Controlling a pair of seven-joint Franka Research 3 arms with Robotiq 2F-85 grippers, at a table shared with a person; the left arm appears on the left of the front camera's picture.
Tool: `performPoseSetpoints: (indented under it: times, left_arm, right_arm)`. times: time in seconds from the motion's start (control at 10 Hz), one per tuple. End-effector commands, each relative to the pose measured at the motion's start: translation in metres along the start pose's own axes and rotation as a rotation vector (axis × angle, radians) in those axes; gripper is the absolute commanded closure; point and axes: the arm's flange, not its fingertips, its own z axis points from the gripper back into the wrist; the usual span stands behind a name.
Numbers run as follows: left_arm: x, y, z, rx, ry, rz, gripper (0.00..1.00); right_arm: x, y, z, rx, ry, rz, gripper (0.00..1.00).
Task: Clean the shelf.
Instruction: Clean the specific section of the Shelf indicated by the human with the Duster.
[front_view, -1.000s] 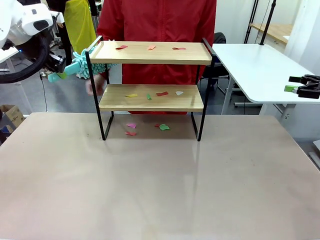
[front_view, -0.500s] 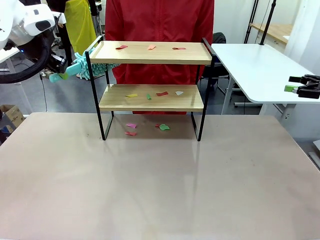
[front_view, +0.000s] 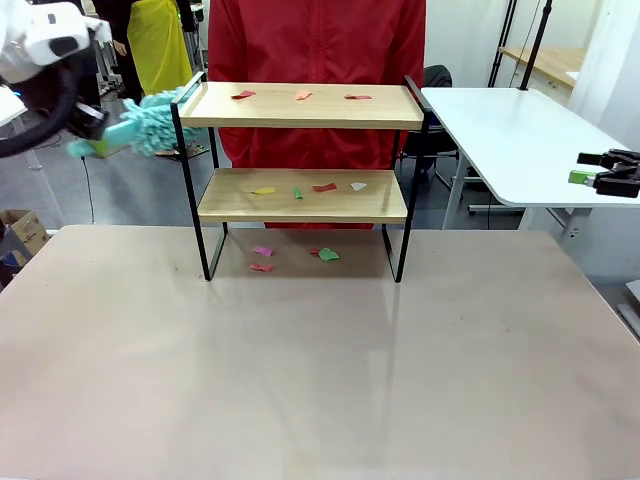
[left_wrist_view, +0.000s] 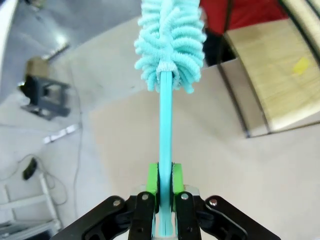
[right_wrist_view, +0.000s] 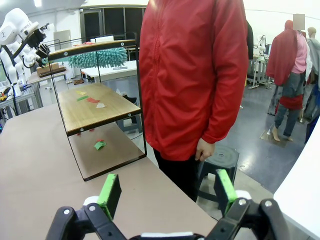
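Front view: the shelf (front_view: 300, 208) stands at the far middle of the table (front_view: 320, 380). The left gripper (front_view: 92, 128) is high off its left end, and the teal duster (front_view: 150, 122) head is just beside the top board's rail. Left wrist view adds what blur hides there: green pads (left_wrist_view: 152, 179) clamped on the duster handle. Right wrist view shows the right gripper (right_wrist_view: 165, 192) spread wide and empty, with the shelf well apart from it.

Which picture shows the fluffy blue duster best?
The left wrist view: the duster is big and sharp, its handle clamped in the left pincer. The front view shows it blurry beside the shelf; the right wrist view, small and far.
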Motion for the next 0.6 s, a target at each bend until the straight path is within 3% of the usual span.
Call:
performPoseSetpoints:
  times: [0.0, 0.3, 0.5]
  left_arm:
    - [-0.007, 0.015, 0.043, 0.117, 0.116, -0.136, 0.87]
    - [-0.022, 0.032, 0.105, 0.176, 0.272, -0.463, 0.87]
    - [-0.036, 0.048, 0.144, 0.102, 0.369, -0.626, 0.87]
  right_arm:
    - [0.007, 0.003, -0.004, -0.013, 0.006, -0.013, 0.0]
    - [0.007, 0.003, -0.004, -0.013, 0.006, -0.013, 0.0]
    - [0.007, 0.003, -0.004, -0.013, 0.006, -0.013, 0.0]
